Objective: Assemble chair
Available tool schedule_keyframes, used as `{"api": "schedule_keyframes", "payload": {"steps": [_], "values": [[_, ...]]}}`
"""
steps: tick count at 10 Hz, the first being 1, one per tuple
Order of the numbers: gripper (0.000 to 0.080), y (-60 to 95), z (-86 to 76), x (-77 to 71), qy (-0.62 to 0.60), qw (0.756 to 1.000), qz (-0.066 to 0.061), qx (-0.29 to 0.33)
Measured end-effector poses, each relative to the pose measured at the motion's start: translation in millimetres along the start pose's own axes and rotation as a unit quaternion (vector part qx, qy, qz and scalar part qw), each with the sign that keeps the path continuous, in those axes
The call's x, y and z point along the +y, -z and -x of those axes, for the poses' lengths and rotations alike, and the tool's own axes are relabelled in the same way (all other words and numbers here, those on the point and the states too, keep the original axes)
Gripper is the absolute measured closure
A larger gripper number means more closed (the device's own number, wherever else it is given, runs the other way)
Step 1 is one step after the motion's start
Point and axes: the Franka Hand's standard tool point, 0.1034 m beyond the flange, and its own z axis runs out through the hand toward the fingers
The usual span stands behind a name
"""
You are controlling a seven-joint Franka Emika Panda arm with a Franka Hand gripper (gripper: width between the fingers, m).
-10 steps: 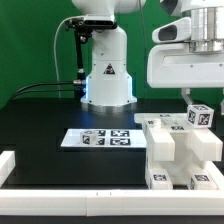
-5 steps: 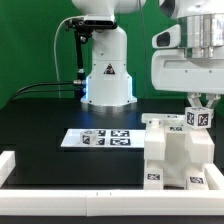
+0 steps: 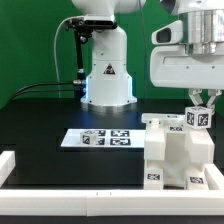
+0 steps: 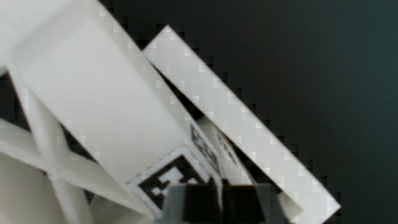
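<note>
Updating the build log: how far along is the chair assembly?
Done: chunky matte-white plastic chair blocks stand joined as one stepped body. In hand: nothing; the pincer sits at the small tagged white piece on top. Left: probably seating that piece; anything further isn't shown.

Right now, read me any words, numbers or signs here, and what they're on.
No readable words or numbers.
Triangular sign on the white robot base: symbol too small to read.
Black-and-white square tags on the flat white marker board and chunky white plastic chair: patterns only.
</note>
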Motion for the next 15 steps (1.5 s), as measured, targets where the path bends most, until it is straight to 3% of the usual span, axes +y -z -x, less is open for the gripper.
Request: {"api": "schedule_keyframes", "payload": {"steps": [1,2,3,4,5,7,10,13,14,15], "values": [[0.0671,3.2,-0.3,-0.3,0.046,0.999,-0.001,0.0],[0.0475,7.3,-3.0,-0.4,0.126,0.992,-0.001,0.004],[0.0475,10.1,-8.5,-0.2,0.19,0.982,-0.003,0.006],[0.0292,13.9,-17.2,-0.2,0.265,0.964,-0.004,0.01],[0.0181,15.3,-22.1,0.2,0.326,0.945,-0.005,0.013],[0.0156,14.3,-22.0,2.1,0.375,0.927,-0.001,0.013],[0.0151,11.9,-35.7,-4.8,0.352,0.936,0.007,0.001],[0.016,2.9,-35.7,-3.9,0.338,0.941,0.011,0.002],[0.0318,3.1,-36.2,-3.6,0.326,0.945,0.011,0.002],[0.0318,3.0,-36.4,-3.4,0.326,0.945,0.011,0.002]]}}
